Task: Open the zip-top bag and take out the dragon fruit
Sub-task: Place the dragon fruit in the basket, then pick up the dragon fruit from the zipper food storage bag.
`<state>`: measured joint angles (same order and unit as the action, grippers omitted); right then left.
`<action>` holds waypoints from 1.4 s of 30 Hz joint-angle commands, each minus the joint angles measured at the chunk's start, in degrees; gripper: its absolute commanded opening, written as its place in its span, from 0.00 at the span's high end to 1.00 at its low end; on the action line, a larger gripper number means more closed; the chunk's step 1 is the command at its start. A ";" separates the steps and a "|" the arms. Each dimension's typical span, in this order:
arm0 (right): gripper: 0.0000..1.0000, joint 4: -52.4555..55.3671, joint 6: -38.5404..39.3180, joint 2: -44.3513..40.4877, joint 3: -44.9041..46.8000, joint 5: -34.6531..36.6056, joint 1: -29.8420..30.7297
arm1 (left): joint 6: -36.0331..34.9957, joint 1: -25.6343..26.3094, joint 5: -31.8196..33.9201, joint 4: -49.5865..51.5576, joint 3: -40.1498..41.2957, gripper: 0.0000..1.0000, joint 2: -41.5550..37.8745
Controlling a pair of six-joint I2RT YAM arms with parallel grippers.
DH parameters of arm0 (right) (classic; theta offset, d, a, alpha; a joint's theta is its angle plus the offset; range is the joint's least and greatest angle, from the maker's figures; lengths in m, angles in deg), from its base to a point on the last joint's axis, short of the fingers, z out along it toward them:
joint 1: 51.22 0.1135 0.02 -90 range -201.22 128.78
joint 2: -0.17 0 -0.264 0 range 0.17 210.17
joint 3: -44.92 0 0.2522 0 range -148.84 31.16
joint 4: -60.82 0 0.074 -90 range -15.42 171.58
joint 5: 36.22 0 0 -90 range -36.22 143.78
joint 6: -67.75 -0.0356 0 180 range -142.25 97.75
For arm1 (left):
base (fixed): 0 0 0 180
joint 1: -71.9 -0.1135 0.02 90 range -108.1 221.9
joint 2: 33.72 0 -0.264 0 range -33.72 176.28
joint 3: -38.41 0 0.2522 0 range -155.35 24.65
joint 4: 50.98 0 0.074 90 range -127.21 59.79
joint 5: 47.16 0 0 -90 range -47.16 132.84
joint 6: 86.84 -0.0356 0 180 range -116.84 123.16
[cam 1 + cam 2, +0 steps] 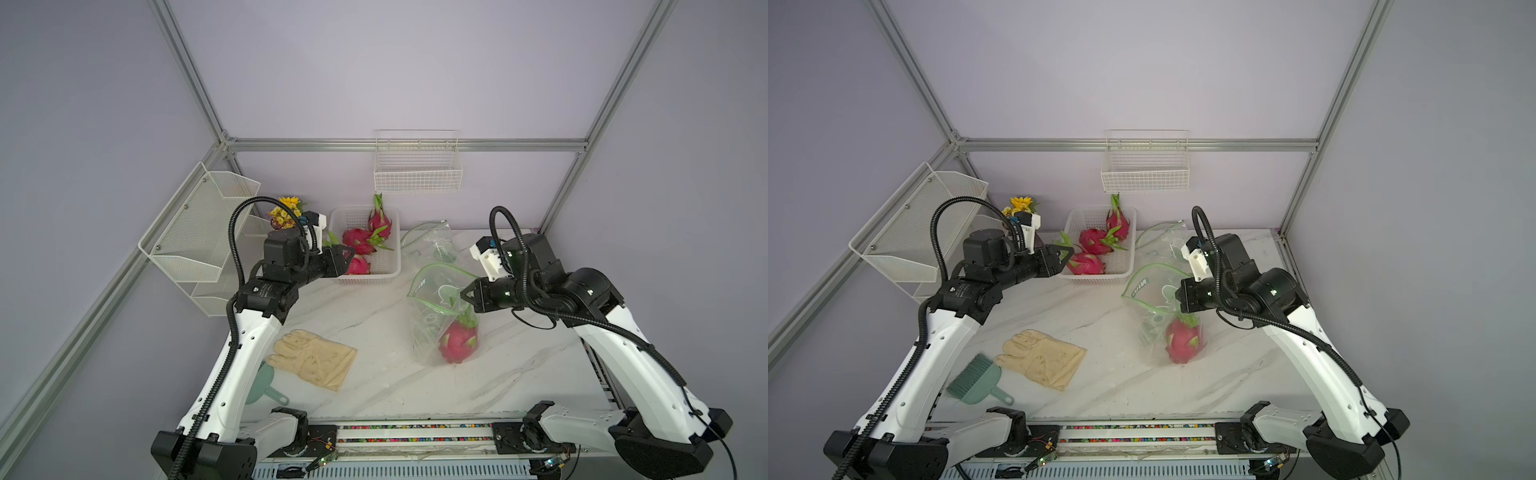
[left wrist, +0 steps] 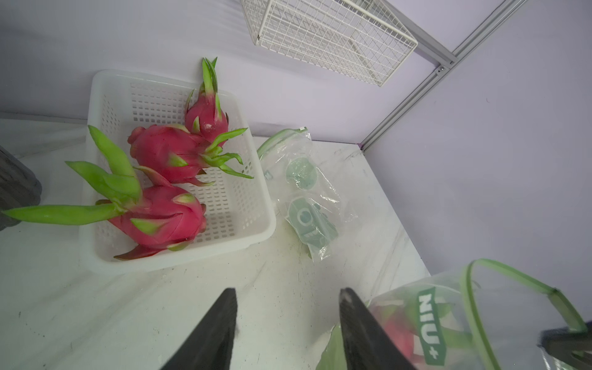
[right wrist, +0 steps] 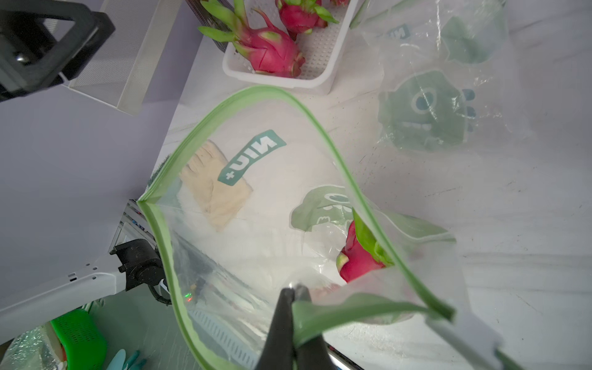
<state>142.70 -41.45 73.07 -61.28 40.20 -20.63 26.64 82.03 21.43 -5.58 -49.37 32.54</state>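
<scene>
Item: zip-top bag [image 1: 426,324], mouth agape, its green rim pinched in the closed right end effector [image 1: 465,296]; one dragon fruit [image 1: 458,343] sits at its bottom, on the surface [image 1: 374,332]. The left end effector [image 2: 288,298] has its jaws moderately parted and empty, beside the basket [image 1: 365,279]. Risk: the thin film may slip from the pinch and the mouth collapse; leafy scales may snag on the rim. Count: dragon fruit four, three in the basket; bags two, including one empty bag [image 1: 432,245]; glove [image 1: 316,359] one; brush [image 1: 976,382] one.

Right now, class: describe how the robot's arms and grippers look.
The left arm and right arm have white shells with black joints and bases. Ribbed black cables loop along them. The left gripper and right gripper have black tapered fingers.
</scene>
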 commanded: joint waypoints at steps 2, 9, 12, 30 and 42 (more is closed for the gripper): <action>1.00 -4.17 3.34 5.27 0.97 -7.75 -4.08 | 0.85 0.60 -1.40 0.00 0.88 0.47 -2.66; 1.00 -10.45 1.87 14.43 -0.95 -11.82 -4.22 | 1.48 1.46 -3.39 -0.01 0.87 0.47 -3.26; 1.00 -12.34 1.29 17.48 -2.40 -13.58 -3.53 | 1.48 1.81 -4.84 0.07 -0.50 0.48 -3.00; 1.00 -29.24 -6.37 18.99 0.63 -12.34 6.59 | -3.31 12.40 -9.15 12.03 -8.59 0.70 6.36; 1.00 -38.93 -8.30 11.08 10.85 -10.11 6.68 | -4.28 14.68 -13.69 11.70 -6.19 0.74 16.78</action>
<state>109.24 -48.80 86.98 -52.08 28.88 -14.21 24.06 96.07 9.48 6.82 -55.73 48.45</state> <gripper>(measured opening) 0.053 0.258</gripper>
